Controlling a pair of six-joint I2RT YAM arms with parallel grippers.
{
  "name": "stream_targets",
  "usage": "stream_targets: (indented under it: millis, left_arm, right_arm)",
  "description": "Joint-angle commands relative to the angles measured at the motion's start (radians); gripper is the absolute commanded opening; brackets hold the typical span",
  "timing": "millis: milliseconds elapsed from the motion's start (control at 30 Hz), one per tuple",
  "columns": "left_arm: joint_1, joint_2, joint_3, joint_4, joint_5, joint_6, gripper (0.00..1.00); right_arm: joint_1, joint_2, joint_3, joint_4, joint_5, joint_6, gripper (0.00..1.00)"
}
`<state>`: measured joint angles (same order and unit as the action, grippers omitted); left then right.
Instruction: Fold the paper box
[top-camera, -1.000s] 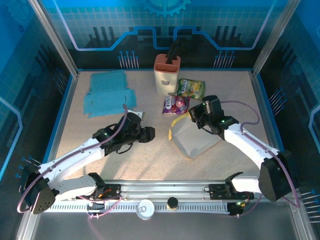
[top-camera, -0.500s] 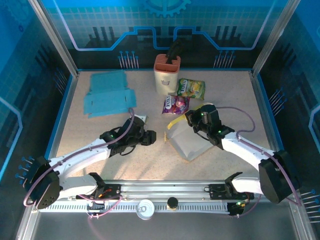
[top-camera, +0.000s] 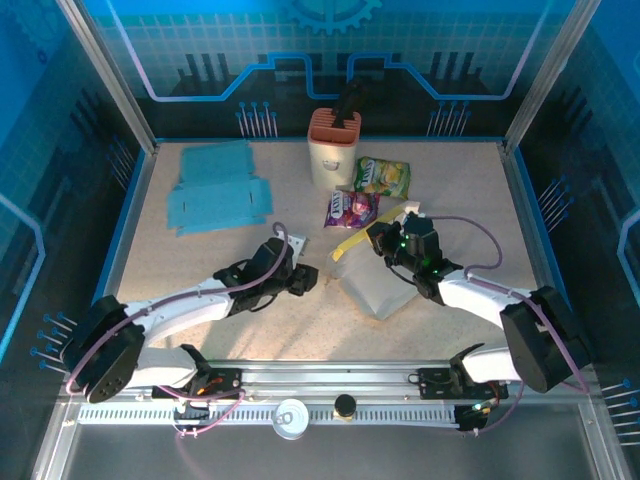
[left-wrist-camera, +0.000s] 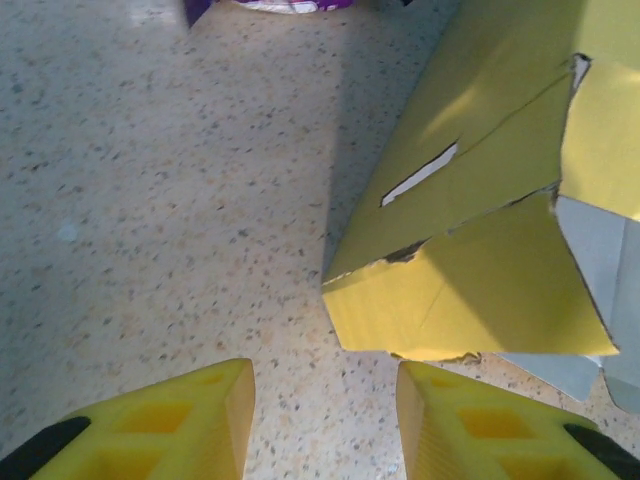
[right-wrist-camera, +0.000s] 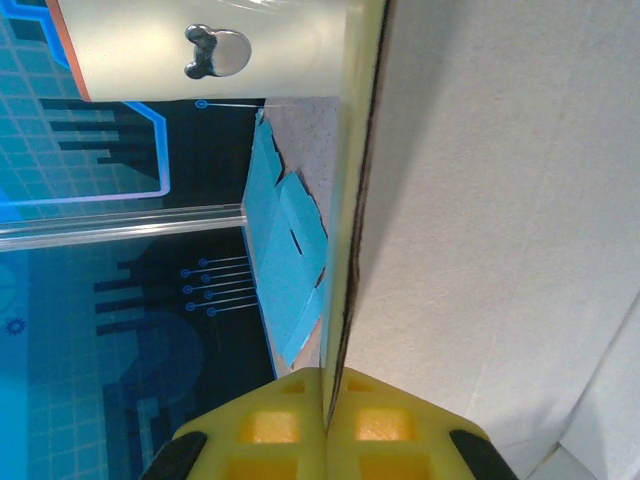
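The paper box (top-camera: 385, 282) is a yellow cardboard blank with a grey inner side, lying partly raised at the table's middle right. My right gripper (top-camera: 385, 243) is shut on its upper edge; in the right wrist view the yellow fingers (right-wrist-camera: 390, 435) pinch the thin panel (right-wrist-camera: 500, 220) edge-on. My left gripper (top-camera: 312, 280) stands open just left of the box. In the left wrist view its fingers (left-wrist-camera: 170, 420) frame bare table, with the box's yellow folded flap (left-wrist-camera: 470, 300) a little ahead and to the right.
Blue flat box blanks (top-camera: 215, 195) lie at the back left. A cream and orange holder (top-camera: 333, 148) stands at the back middle, with a green snack bag (top-camera: 384, 177) and a purple snack bag (top-camera: 350, 209) beside it. A can (top-camera: 291, 417) rests on the front rail.
My left gripper has moved right, closer to the box's left corner. My right gripper has shifted slightly left and down with the box edge.
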<state>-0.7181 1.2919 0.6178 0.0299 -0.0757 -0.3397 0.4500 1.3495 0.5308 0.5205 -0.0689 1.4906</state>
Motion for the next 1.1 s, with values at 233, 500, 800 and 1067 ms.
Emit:
stream_targets:
  millis: [233, 500, 800, 1067]
  left_arm:
    - [0.005, 0.100, -0.030, 0.203, 0.076, 0.165, 0.49]
    - [-0.001, 0.134, -0.044, 0.277, 0.112, 0.236, 0.48]
    - [-0.013, 0.176, -0.041, 0.344, 0.140, 0.306, 0.47]
    - [-0.012, 0.225, -0.019, 0.393, 0.165, 0.298, 0.44]
  right_arm:
    - [-0.025, 0.040, -0.040, 0.058, -0.049, -0.035, 0.00]
    - [-0.030, 0.068, -0.038, 0.088, -0.076, -0.020, 0.00]
    - [-0.031, 0.077, -0.027, 0.090, -0.101, -0.013, 0.00]
    - [-0.036, 0.065, -0.026, 0.078, -0.109, -0.018, 0.00]
